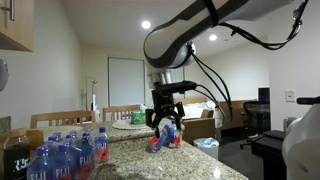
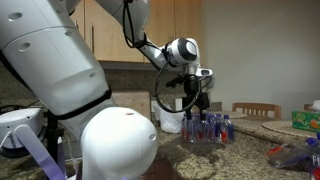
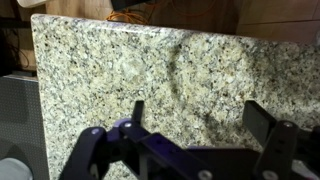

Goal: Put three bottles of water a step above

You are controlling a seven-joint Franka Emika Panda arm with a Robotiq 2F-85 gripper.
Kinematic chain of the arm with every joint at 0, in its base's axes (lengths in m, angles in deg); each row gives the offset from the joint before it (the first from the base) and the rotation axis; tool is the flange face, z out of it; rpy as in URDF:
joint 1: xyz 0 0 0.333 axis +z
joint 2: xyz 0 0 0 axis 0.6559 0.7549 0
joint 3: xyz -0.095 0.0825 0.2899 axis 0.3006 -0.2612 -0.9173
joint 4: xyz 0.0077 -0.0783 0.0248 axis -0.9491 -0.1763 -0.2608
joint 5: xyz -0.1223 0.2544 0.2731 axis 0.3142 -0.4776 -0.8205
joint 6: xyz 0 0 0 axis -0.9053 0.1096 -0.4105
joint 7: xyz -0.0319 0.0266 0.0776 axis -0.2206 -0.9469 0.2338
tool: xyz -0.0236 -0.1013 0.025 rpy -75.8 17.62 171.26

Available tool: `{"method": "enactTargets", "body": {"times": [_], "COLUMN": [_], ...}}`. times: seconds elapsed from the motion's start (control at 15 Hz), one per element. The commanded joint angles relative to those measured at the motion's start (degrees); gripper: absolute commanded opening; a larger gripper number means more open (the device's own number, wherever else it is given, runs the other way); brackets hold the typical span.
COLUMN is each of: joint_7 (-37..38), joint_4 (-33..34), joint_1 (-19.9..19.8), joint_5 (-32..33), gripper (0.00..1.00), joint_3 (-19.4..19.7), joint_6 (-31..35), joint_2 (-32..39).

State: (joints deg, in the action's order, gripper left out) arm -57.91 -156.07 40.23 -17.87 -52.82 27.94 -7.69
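The granite surface (image 1: 210, 165) fills the lower part of an exterior view and almost the whole wrist view (image 3: 120, 70), where its far edge runs along the top of the frame. The arm (image 1: 200, 30) comes in from the upper right and bends down to the middle of the frame. At the lower left, close to the camera, stands a pack (image 1: 60, 155) of blue-capped bottles; it seems to be the same group that stands behind the hand in the other exterior view. The hand (image 1: 166, 118) hangs in the middle of the frame with its fingers spread wide and nothing between them, and the wrist view (image 3: 200, 125) shows only bare granite there. Beyond the hand is this small group of bottles (image 1: 166, 138), which appear upright and close together in an exterior view (image 2: 210, 128); whether they stand on the step or on the lower level I cannot tell. In my judgement the step in hand is to take one bottle from this group. To do it well, the hand should first be centred over one outer bottle, because no bottle appears in the wrist view. Then it should go down with a finger on each side of the body below the cap, without pushing the neighbours, and close gently, since thin plastic gives way and may slip.
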Motion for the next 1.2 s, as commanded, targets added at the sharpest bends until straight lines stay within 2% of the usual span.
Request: {"method": "enactTargets", "body": {"times": [0.0, 0.47, 0.53, 0.6, 0.87, 1.13], "joint_7": [2.9, 2.7, 2.3, 4.7, 4.1, 3.2], "joint_4": [-0.4, -0.1, 0.0, 2.6, 7.7, 11.1], "joint_1": [-0.1, 0.2, 0.4, 0.4, -0.6, -2.3], "joint_5": [0.7, -0.2, -0.3, 0.4, 0.5, 1.0], "gripper": [1.00, 1.00, 1.00, 1.00, 1.00, 1.00], "joint_3": [0.0, 0.4, 0.5, -1.3, 0.2, 3.3], "joint_6": [2.9, 4.2, 3.7, 0.2, 0.9, 1.9], "joint_2": [-0.3, 0.0, 0.1, 1.2, 5.2, 8.1]}}
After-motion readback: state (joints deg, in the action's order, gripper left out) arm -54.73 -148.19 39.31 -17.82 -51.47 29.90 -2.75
